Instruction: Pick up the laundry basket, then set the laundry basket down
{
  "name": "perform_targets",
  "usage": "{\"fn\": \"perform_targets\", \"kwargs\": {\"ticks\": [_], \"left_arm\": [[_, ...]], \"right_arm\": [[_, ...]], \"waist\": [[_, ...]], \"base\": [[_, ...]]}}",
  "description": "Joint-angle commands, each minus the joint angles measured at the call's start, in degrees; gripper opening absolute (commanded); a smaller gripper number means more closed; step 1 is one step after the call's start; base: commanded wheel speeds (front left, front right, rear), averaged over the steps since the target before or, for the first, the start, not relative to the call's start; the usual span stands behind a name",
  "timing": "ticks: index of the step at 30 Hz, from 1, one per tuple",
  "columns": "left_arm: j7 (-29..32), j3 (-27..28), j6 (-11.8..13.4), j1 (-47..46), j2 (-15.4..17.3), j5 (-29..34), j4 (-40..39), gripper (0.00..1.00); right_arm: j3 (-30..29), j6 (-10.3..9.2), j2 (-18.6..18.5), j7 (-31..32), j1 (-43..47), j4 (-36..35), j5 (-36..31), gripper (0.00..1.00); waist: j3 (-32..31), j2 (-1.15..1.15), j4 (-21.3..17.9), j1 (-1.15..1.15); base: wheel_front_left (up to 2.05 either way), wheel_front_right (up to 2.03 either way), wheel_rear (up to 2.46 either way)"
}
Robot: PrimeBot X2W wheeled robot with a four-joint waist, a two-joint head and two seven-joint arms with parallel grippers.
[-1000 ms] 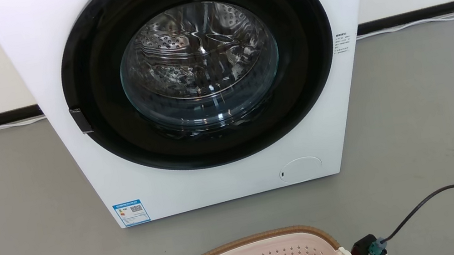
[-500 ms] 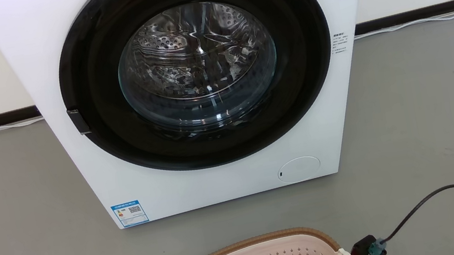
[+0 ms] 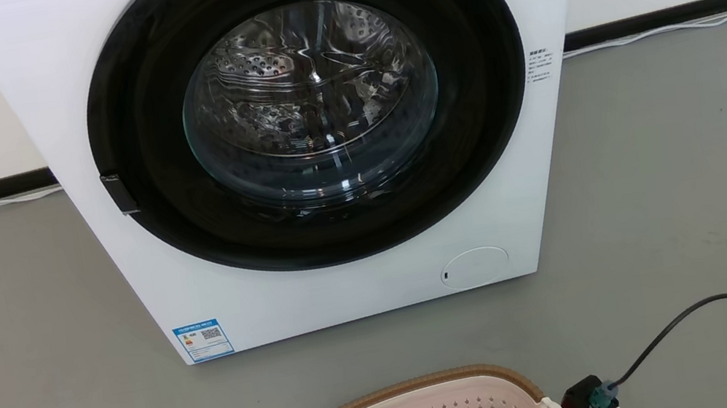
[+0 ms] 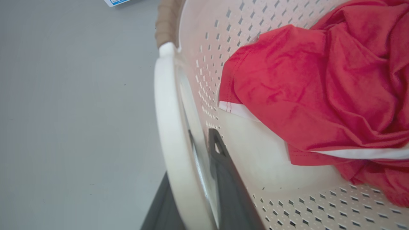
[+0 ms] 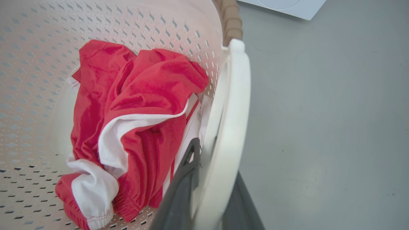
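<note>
Camera shifted slightly; two grippers [image 4: 191, 169] [image 5: 215, 166] seemingly clamp one laundry basket [image 3: 394, 389].

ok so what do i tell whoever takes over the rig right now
Left gripper: closed on the left white loop handle, one finger inside the loop, one outside.
Right gripper: the same on the right white loop handle.
Cream-white perforated plastic laundry basket: in front of the large white washing machine, over the grey floor, with a crumpled red and white garment inside.
Done: both handles gripped. Cannot tell whether the basket is off the floor.
Left: probably lift it level if it is not up, then set it down and release.
</note>
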Motion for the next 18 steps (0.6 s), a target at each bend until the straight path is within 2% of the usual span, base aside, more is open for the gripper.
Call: {"fn": "perform_targets", "kwargs": {"ticks": [1, 18], "left_arm": [[-1.3, -0.2, -0.4, -3.2, -1.3, 0.3, -1.4, 0.00], [-2.1, -3.9, -0.2, -4.7, -1.3, -2.5, -0.1, 0.00]], "right_arm": [[1.8, 1.53, 2.8, -0.5, -0.5, -3.0, 0.1, 0.00], [1.6, 1.53, 2.8, -1.0, -0.8, -2.8, 0.5, 0.00]], "waist": [[0.1, 0.00, -0.1, 0.00], [1.7, 0.00, -0.3, 0.00]], "base": [[0.00, 0.00, 0.00], [0.00, 0.00, 0.00]]}}
